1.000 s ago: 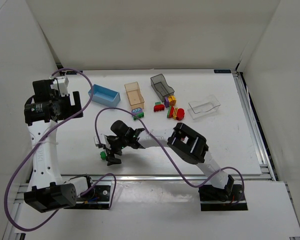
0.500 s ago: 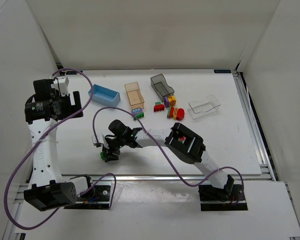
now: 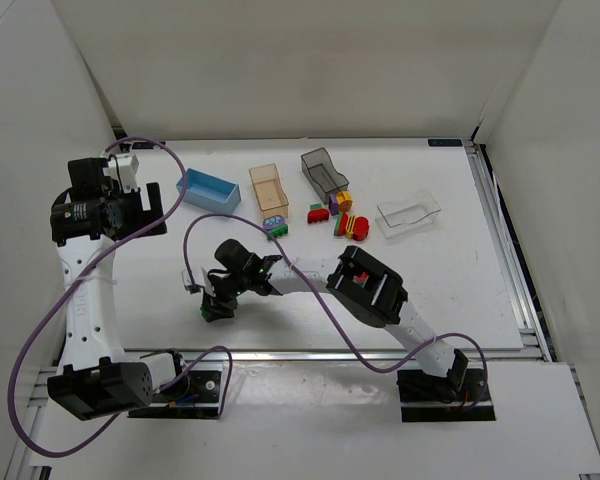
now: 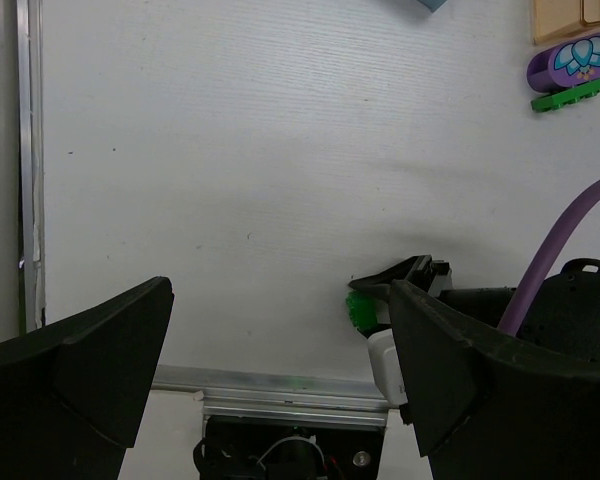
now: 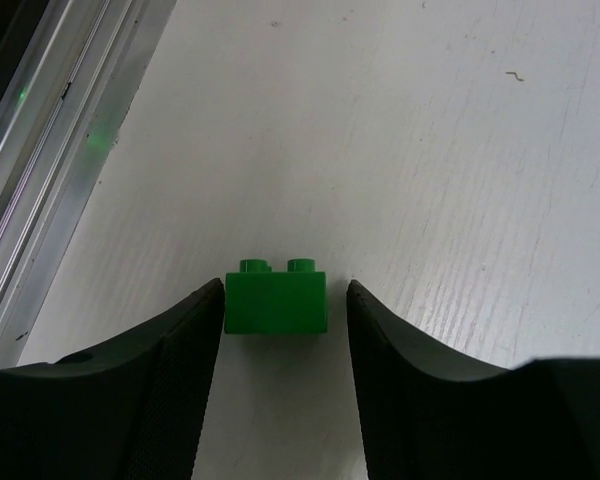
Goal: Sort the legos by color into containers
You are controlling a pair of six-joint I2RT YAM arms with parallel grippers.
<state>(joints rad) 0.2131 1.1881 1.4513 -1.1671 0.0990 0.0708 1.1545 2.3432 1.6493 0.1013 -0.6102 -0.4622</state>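
Observation:
A green lego brick lies on the white table near its front edge. My right gripper is low over it with one finger on each side. The left pad touches the brick and a thin gap remains at the right pad. From above, that brick is mostly covered by the right gripper. My left gripper is raised at the far left, open with nothing in it. More legos lie in mixed-colour clumps near the containers: light blue, tan-orange, dark grey and clear.
A purple and green piece lies just in front of the tan-orange bin. The metal rail of the table's front edge runs close beside the green brick. A purple cable loops over the right arm.
The right gripper has come down and a little left onto the green brick, and its jaws have narrowed from wide open to just around it. The left arm has not moved.

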